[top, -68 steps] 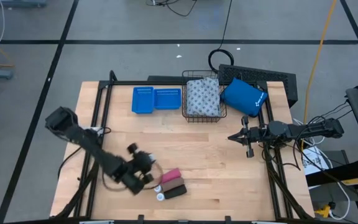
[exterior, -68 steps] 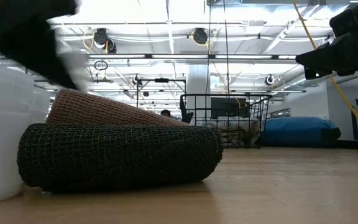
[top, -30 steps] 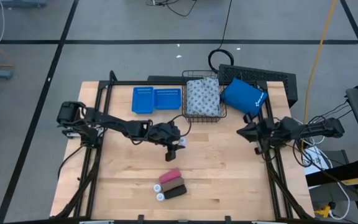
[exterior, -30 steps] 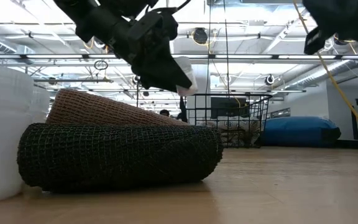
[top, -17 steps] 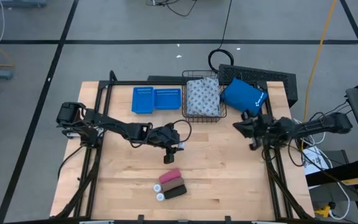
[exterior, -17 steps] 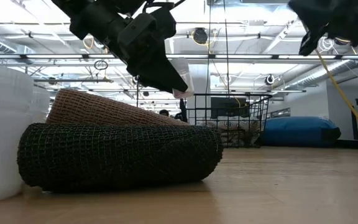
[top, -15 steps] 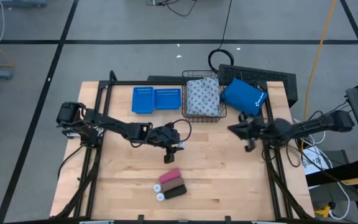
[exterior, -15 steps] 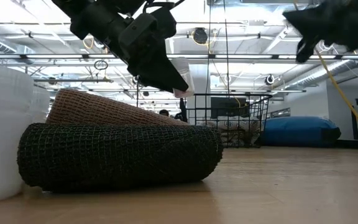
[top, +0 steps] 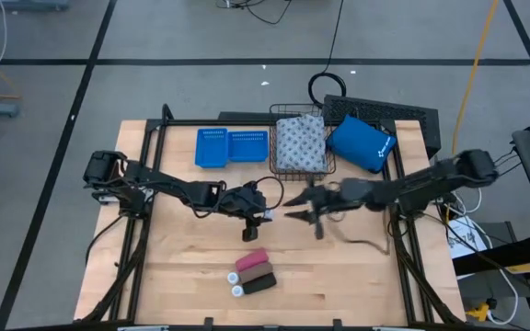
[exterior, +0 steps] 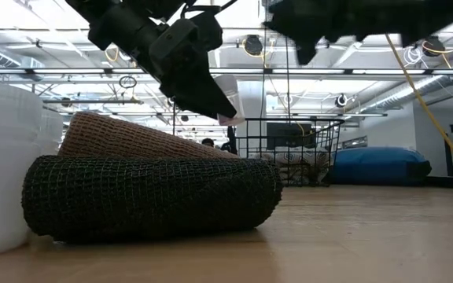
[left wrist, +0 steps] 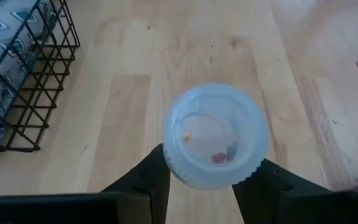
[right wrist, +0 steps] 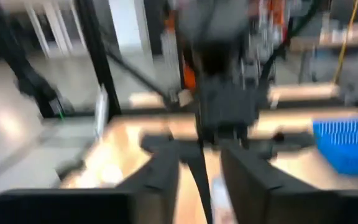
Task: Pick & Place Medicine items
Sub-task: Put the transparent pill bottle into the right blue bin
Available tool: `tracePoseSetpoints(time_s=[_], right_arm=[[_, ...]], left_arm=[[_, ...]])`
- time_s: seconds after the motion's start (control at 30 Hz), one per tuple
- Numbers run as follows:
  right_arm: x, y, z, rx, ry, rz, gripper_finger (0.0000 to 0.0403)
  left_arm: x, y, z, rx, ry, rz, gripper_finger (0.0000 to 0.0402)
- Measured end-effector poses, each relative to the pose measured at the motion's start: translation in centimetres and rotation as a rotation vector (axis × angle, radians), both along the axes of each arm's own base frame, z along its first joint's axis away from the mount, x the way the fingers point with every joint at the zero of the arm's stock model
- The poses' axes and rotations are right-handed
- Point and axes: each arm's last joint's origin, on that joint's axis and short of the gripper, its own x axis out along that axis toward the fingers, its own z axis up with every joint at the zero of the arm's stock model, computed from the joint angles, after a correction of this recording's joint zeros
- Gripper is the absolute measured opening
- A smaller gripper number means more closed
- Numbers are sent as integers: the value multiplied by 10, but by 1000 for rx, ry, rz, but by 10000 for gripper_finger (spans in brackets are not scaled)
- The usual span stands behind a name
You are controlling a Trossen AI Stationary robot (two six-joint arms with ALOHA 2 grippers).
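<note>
Holding a white bottle (left wrist: 215,137) between my left fingers (left wrist: 143,180), I have my left gripper (top: 263,212) hanging above mid-table, jaws closed only to the bottle's width, cap facing my wrist camera. My right gripper (top: 300,215) reaches in just beside it at 3 o'clock, pointing at the bottle; its jaws stand a little apart with nothing between them, as the right wrist view shows, though that view is smeared.

This looks like a handover or a carry toward the basket (top: 300,147). To do it well I judge the left grip should stay firm and level, and the right jaws should spread wider than the bottle and take it square on the body, not the cap, before the left lets go. A glancing touch could knock it loose.

From my left jaws, the pack (top: 301,142) lies in the basket at 1 o'clock. The pink block (top: 250,262), dark block (top: 260,280) and second bottle (top: 236,291) sit together at 6 o'clock, near the table's front edge.
</note>
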Motion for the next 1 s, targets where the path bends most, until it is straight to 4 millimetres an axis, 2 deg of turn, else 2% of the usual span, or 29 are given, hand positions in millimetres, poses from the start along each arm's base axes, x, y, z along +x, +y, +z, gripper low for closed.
tracePoseSetpoints(time_s=[0.2,0.3,0.37,0.47,0.7,1.0], right_arm=[[40,5,-15,-60,226,2,244],[51,6,-26,-64,231,-4,277],[55,6,-31,-65,218,-28,285],[60,6,-38,-69,217,-56,282],[65,0,-51,-54,246,-78,248],[67,-3,-51,-35,230,-88,186]], left_arm=[[-1,0,-1,-1,15,2,145],[-1,0,-1,-1,16,2,145],[-1,0,-1,-1,15,2,145],[-1,0,-1,-1,19,2,145],[-1,0,-1,-5,11,5,145],[-1,0,-1,-12,13,11,145]])
